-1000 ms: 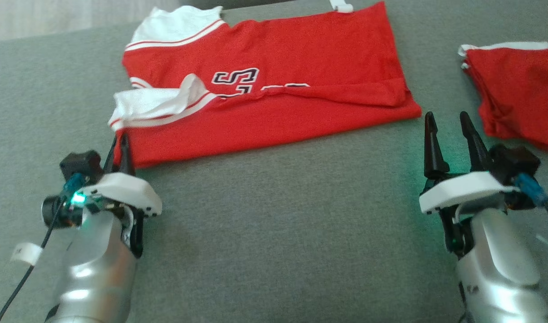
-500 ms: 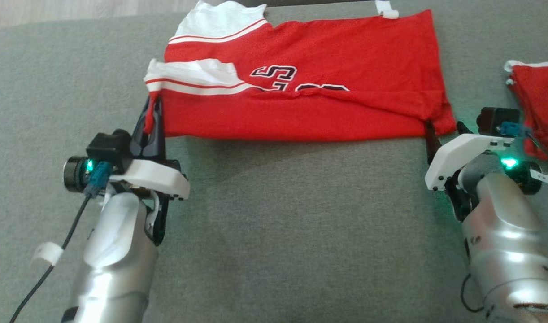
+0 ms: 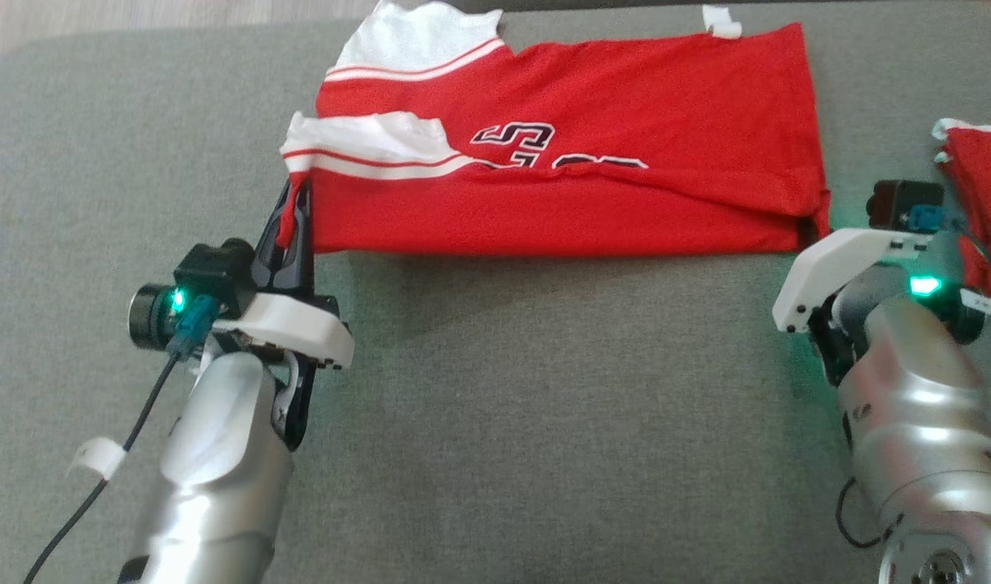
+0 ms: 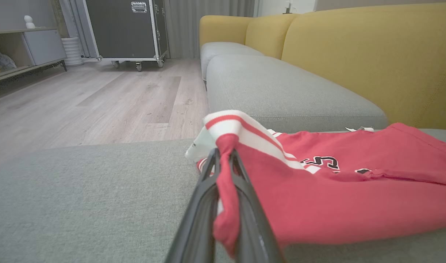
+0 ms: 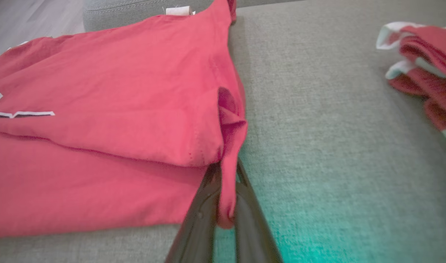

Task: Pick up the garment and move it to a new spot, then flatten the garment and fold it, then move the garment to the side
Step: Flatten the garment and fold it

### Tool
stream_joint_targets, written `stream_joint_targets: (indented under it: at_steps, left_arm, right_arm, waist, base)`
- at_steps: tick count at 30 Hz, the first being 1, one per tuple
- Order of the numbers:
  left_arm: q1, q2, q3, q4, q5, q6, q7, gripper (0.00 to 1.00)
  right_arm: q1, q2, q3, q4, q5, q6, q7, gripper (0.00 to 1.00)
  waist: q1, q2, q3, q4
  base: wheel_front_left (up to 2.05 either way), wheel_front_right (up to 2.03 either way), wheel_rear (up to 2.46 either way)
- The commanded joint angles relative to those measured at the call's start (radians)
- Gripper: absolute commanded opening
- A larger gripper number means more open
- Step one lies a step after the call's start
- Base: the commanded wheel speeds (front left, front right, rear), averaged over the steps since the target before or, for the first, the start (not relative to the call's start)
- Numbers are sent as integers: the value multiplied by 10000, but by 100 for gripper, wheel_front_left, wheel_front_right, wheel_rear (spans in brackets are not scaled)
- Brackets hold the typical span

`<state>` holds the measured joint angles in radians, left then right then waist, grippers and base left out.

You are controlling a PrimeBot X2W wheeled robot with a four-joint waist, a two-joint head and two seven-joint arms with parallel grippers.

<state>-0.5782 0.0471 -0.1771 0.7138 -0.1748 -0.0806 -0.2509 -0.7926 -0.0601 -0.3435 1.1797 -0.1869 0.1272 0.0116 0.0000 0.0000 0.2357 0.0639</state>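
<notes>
Red garment (image 3: 560, 186) on the far side of the cushion (image 3: 544, 405): right gripper (image 5: 226, 171), open a second ago, now pinches its near right corner, left gripper (image 4: 225, 157) its near left, apparently readying the next fold.

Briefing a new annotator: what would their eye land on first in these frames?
The red jersey with white striped trim, partly folded and spread across the grey sofa cushion. Each near corner is pinched in shut jaws: the left jaws at the sleeve end, the right jaws at the hem end. A second red garment lies bunched at the far right.
</notes>
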Motion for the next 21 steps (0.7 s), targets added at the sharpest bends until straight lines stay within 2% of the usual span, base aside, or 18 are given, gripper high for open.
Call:
stream_joint_targets:
  at_steps: [1, 7, 13, 21]
  left_arm:
    - [-139, 284, 326, -250, 54, 14, -108, 0]
    - [520, 552, 482, 363, -21, 47, -108, 0]
    - [1653, 848, 536, 938, -134, -8, -108, 0]
    - [2829, 1184, 710, 1190, -448, 15, 144, 0]
  right_arm:
    - [-63, 99, 132, -52, -70, 35, -82, 0]
    - [110, 99, 507, 663, 369, 35, -697, 0]
    - [647, 99, 1862, 1036, 1478, 35, -664, 0]
    - [1315, 99, 3961, 941, 3371, 35, -217, 0]
  waist:
    - [0, 0, -118, -67]
    - [0, 0, -1090, -441]
    - [0, 0, -2292, -887]
    - [0, 0, -3079, -1488]
  base:
    - [0, 0, 0]
    - [0, 0, 0]
    - [0, 0, 0]
    - [0, 0, 0]
